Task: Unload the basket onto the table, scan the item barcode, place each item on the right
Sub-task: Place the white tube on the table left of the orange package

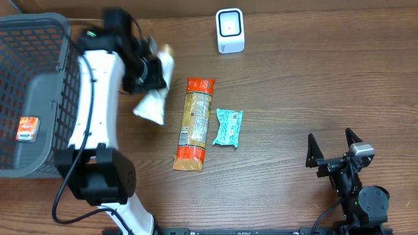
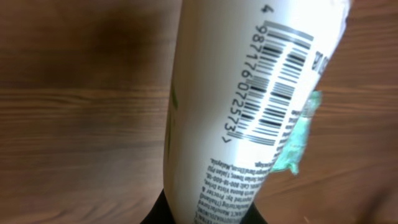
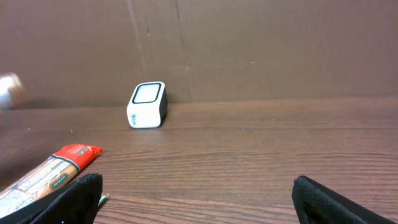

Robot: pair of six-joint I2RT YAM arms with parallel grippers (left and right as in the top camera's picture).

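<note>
The left gripper (image 1: 147, 72) is pressed together on a white tube (image 1: 154, 91), pinching it near its middle and holding it above the wooden table (image 1: 287, 85), far and left of centre. In the left wrist view the tube's printed barcode (image 2: 273, 87) is sharp and unobstructed, on the side turned towards the wrist camera and away from the fingers.

The scanner (image 1: 230, 31), a small white box with a pale window in a dark frame, stands at the far edge, right of the tube and well apart from it. To do this step well, the arm probably needs to lay the tube on the table, just left of the orange packet. It should be laid flat and steady.

The right gripper (image 1: 333, 153) rests spread wide at the near right, holding nothing.

On the table lie a long orange packet (image 1: 194, 124) and, just to its right, a teal packet (image 1: 228, 126).

A grey mesh basket (image 1: 39, 29) sits at the far left. The only thing visible inside it is a small orange item (image 1: 26, 128) lying on its floor.
</note>
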